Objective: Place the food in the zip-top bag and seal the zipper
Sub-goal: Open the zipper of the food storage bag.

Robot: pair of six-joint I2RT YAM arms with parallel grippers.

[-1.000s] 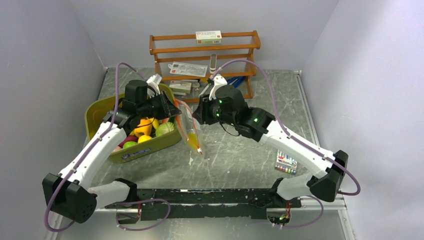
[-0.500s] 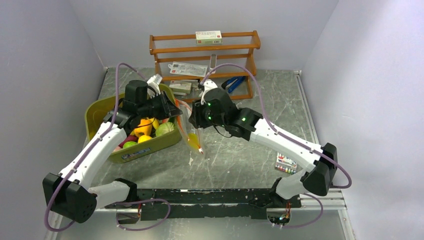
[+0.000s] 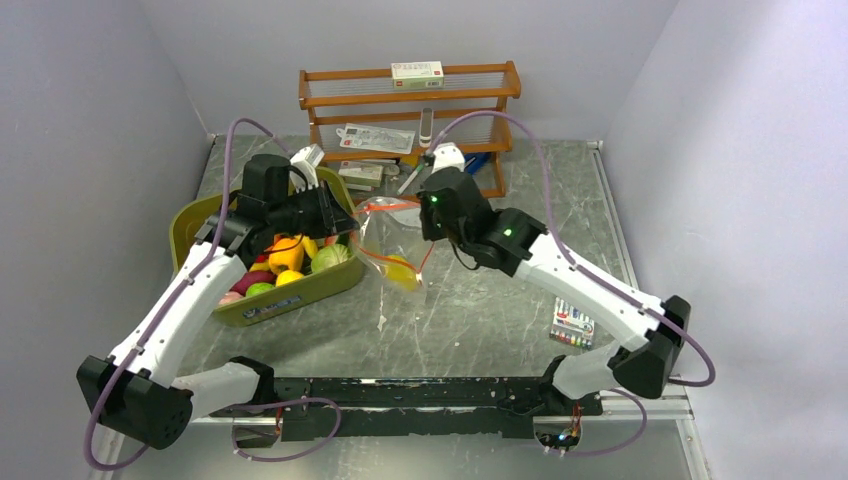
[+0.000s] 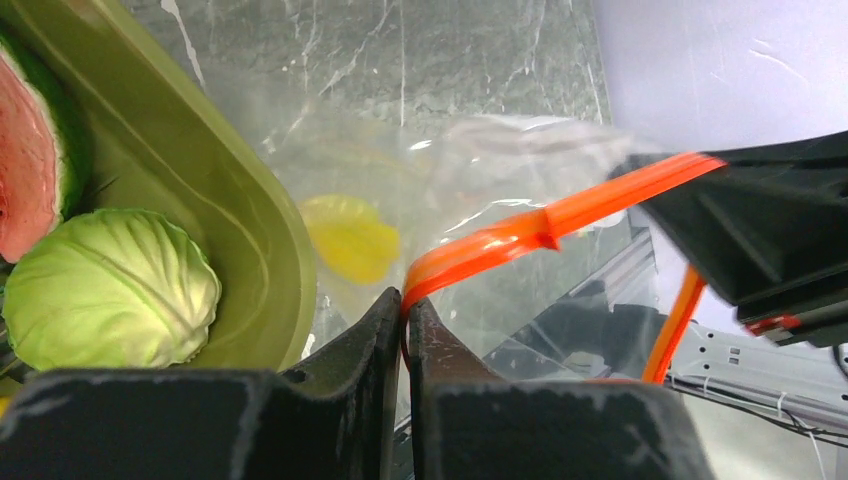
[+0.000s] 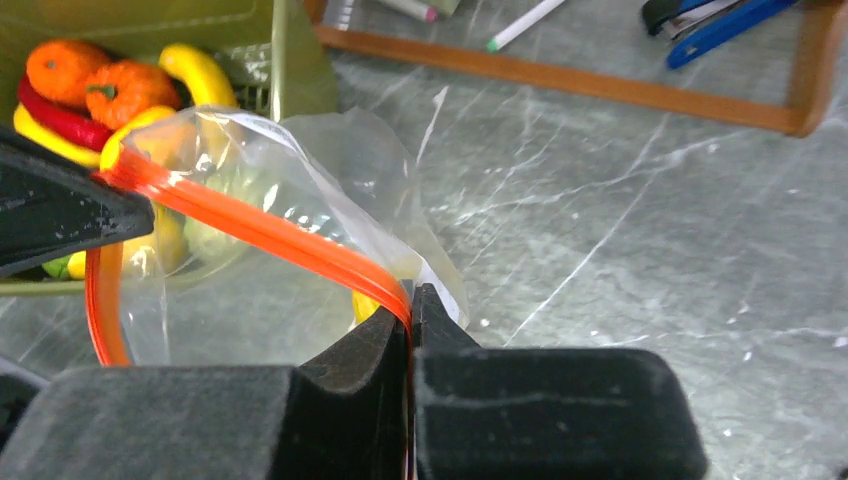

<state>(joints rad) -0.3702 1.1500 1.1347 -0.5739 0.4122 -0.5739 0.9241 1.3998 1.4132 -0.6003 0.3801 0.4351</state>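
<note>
The clear zip-top bag (image 3: 392,252) hangs between my two grippers, just right of the olive tub (image 3: 190,225). Its orange-red zipper (image 3: 392,206) stretches from one gripper to the other. My left gripper (image 4: 405,302) is shut on one side of the bag's open mouth. My right gripper (image 5: 411,296) is shut on the other side of the mouth (image 5: 250,226). A yellow piece of food (image 4: 350,238) lies inside the bag. More food stays in the tub: a cabbage (image 4: 110,285), a watermelon slice (image 4: 30,180), orange rounds (image 5: 60,65) and a banana (image 5: 200,70).
A wooden rack (image 3: 410,110) with white packets stands at the back. A blue stapler (image 5: 730,20) and a pen (image 5: 530,20) lie on the table within its open base. A small box of coloured items (image 3: 573,325) lies on the table at the right.
My right gripper has shut on the zipper and pulled right and back. The bag, which hung slanted from the left gripper, now spreads between both grippers.
</note>
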